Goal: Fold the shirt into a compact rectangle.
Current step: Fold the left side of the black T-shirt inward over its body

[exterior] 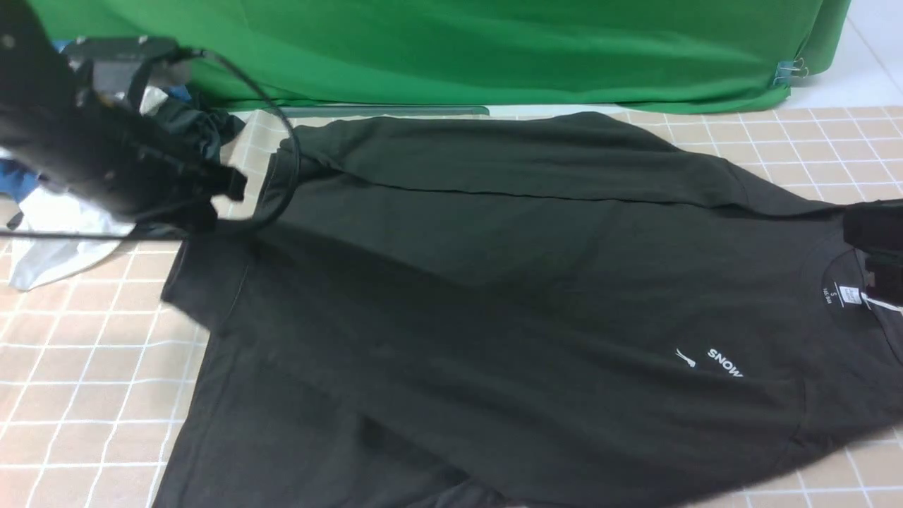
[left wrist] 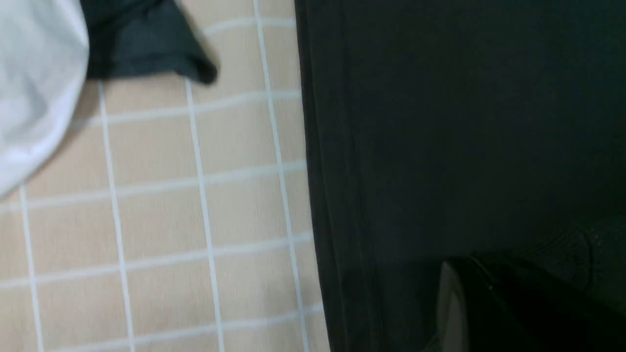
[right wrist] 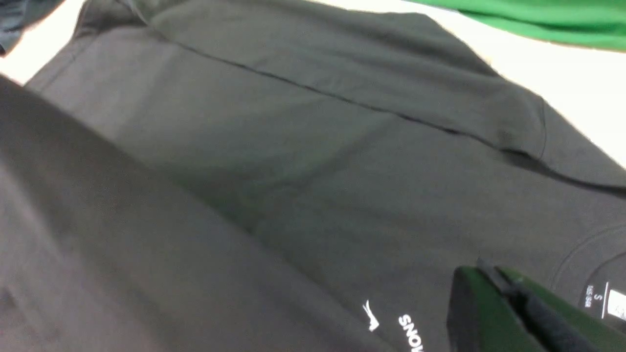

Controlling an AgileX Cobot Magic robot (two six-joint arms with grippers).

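Note:
The black shirt [exterior: 494, 282] lies spread across the table, collar and white neck label [exterior: 850, 296] to the right, hem to the left. Its far side is folded over along a long crease, and the white "SNOW" print [exterior: 725, 363] faces up. My left gripper [exterior: 229, 187] is shut at the hem; in the left wrist view this gripper [left wrist: 472, 259] sits over dark shirt fabric [left wrist: 464, 122], and I cannot tell whether cloth is pinched. My right gripper [exterior: 875, 247] is shut beside the collar. In the right wrist view it [right wrist: 481, 266] hovers over the shirt [right wrist: 318, 171] near the print.
A white garment [exterior: 56, 240] and a smaller dark grey one [exterior: 197, 127] lie behind the left arm, with blue cloth [exterior: 17, 180] beside them. A green backdrop [exterior: 494, 49] closes off the far side. The beige checked tablecloth [exterior: 85, 367] shows left of the shirt.

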